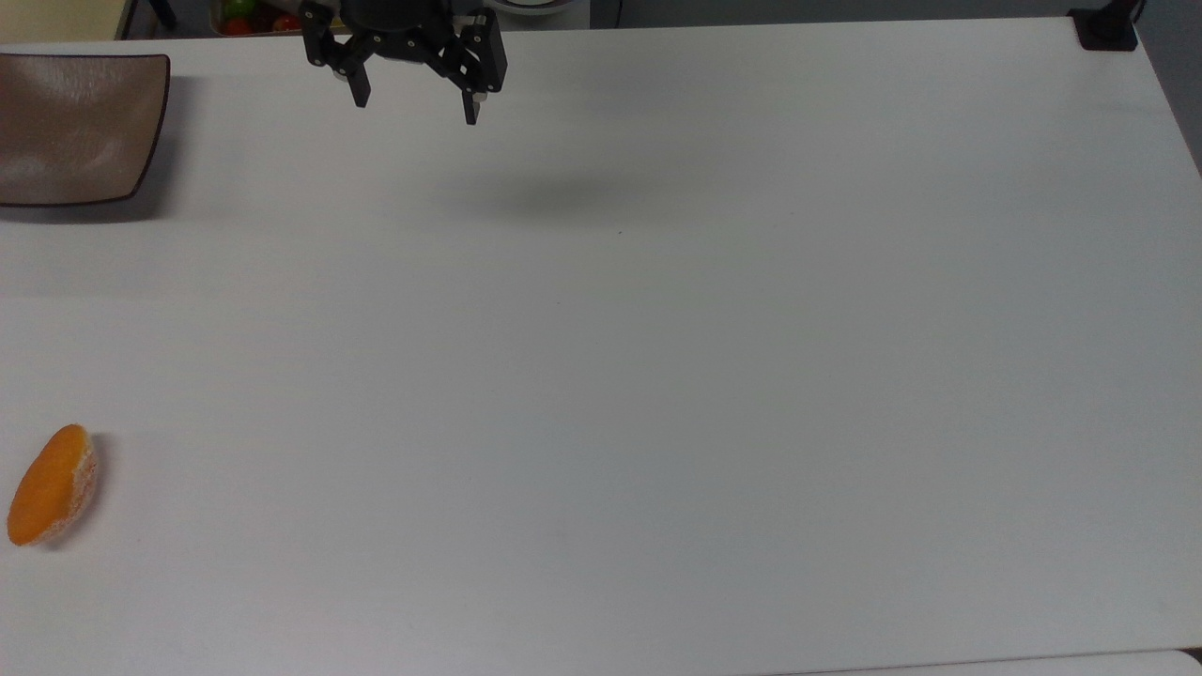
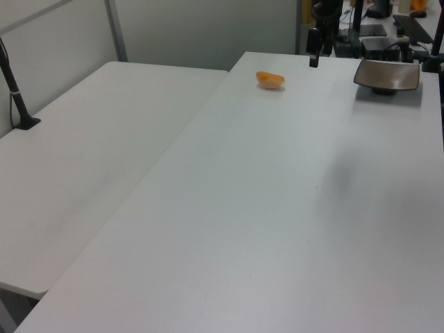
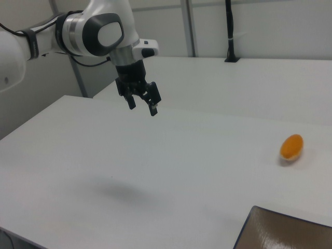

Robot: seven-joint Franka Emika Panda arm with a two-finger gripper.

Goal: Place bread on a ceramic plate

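Fingers [image 1: 415, 106] apart, high above table [image 1: 657, 376]

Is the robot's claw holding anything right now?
No, nothing. The gripper hangs open above the table, and the bread lies far away, untouched.

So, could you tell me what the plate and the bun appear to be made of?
The ceramic plate looks like glazed ceramic: glossy brown with soft glare and a dark raised rim. The bread has a smooth, evenly bright orange top and a pale speckled, sugary-looking edge; whether it is real bread or a replica cannot be told.
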